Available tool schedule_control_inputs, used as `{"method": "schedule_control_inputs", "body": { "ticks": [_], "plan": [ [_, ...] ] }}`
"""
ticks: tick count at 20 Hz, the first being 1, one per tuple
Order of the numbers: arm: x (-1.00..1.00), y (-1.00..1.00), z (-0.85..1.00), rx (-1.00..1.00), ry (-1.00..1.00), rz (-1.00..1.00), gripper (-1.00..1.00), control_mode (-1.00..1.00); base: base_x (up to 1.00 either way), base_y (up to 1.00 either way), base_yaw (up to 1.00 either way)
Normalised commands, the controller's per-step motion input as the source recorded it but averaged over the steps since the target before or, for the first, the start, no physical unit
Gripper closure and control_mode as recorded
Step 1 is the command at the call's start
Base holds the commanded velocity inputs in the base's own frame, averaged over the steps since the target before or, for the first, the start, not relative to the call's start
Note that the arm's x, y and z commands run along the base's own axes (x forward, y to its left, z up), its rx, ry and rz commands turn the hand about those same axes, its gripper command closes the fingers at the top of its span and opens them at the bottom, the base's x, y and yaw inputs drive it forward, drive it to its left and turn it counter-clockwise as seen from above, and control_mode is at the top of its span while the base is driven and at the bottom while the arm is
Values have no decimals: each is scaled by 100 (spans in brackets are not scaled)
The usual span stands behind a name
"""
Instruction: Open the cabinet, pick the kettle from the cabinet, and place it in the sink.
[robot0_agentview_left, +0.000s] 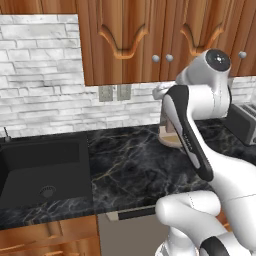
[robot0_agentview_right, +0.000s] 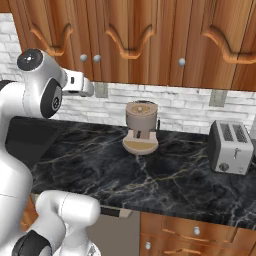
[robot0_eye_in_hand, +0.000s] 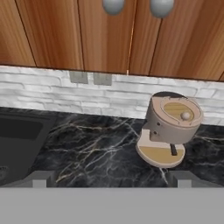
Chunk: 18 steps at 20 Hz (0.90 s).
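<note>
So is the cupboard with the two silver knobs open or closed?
Closed. Both doors of the cabinet sit flat, their knobs side by side, with nothing inside showing.

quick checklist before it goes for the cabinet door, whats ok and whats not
1. Cabinet doors shut, both knobs in sight: ok.
2. Gripper open and empty: ok.
3. Gripper lined up on a knob: not ok, it sits below them, aimed at the backsplash.
4. Kettle inside the cabinet: cannot tell, doors hide it.
5. Sink bare for the drop: ok.
6. Wooden appliance stands under the doors, apart from the arm: ok.
</note>
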Motion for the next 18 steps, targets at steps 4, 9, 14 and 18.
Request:
{"method": "schedule_control_inputs", "body": {
  "ticks": [4,9,14,18],
  "plan": [
    [0,3,8,-7,0,0,-100,-100,0,0,0],
    [0,1,12,-6,0,0,-100,-100,0,0,0],
    [0,2,14,-4,0,0,-100,-100,0,0,0],
    [-1,2,14,-1,0,0,-100,-100,0,0,0]
  ]
}}
